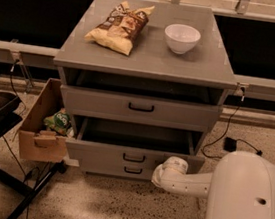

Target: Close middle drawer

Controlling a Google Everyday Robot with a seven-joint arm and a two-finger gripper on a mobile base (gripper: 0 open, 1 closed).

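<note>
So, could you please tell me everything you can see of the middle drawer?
The middle drawer is wide, shallow and grey, matte like painted metal, with a small black bar handle centred on its front. It stands level and partly pulled out, its plain grey inside showing no contents. The gripper sits at the front's right end, apparently touching it.

The gripper (169,167), at the right edge of the middle drawer (101,152) front, is masked by the arm (193,183), itself cropped bottom-right.
</note>
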